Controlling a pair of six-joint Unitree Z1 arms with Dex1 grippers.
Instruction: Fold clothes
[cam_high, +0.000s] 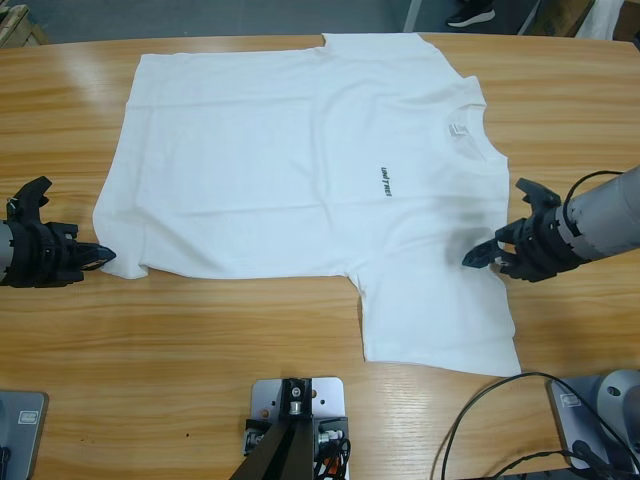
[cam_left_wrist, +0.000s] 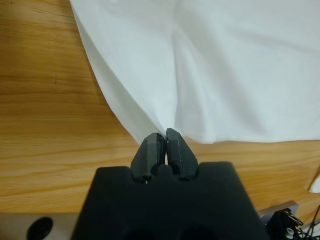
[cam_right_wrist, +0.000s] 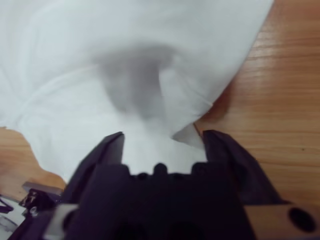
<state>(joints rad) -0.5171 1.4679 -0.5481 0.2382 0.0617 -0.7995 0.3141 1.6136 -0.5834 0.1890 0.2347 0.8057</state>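
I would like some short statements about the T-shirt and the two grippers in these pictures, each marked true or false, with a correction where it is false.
1. The white T-shirt lies spread out on the wooden table. True.
2. The left gripper is wide open, far from the cloth. False: its jaws are shut on the shirt's hem corner.
3. The right gripper is open with white fabric between its jaws. True.
4. The shirt is already folded in half. False: it lies in one flat layer, both sleeves out.
5. Small dark lettering shows on the chest. True.
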